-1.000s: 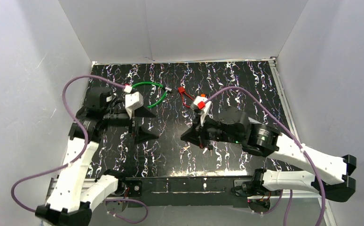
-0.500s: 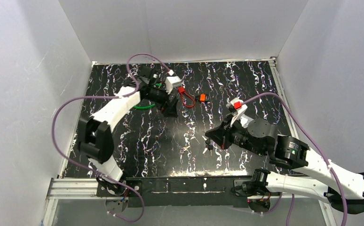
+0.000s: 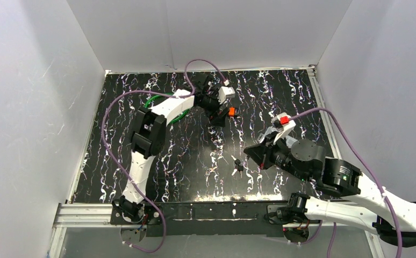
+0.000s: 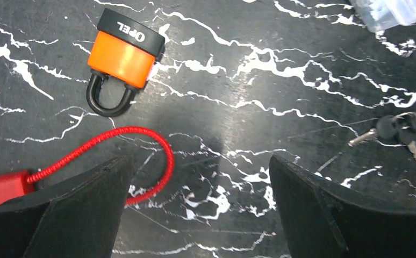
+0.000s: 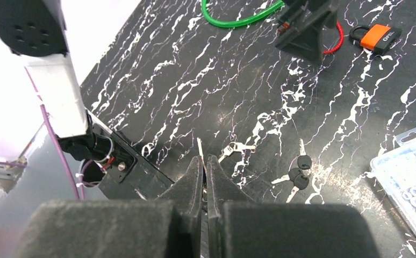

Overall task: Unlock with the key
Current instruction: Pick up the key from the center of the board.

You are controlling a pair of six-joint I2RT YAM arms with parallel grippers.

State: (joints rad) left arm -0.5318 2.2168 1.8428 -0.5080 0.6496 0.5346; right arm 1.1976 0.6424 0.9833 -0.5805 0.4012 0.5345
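Your left claw [image 4: 199, 164] hangs wide open and empty. Within 1 second it has swung from your left to the far middle, over the red cable loop [image 4: 141, 140], with the orange padlock with a black shackle [image 4: 121, 58] just beyond. Your right claw [image 5: 204, 161], drawn back, is pinched on what looks like a thin silver key [image 5: 200, 145] — so steadying the lock comes next, I judge.

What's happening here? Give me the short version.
The left end effector hangs open over the orange padlock and a red cable lock at the far side. The right end effector is shut on what looks like a thin key, with a key bunch lying nearby. The padlock looks locked.
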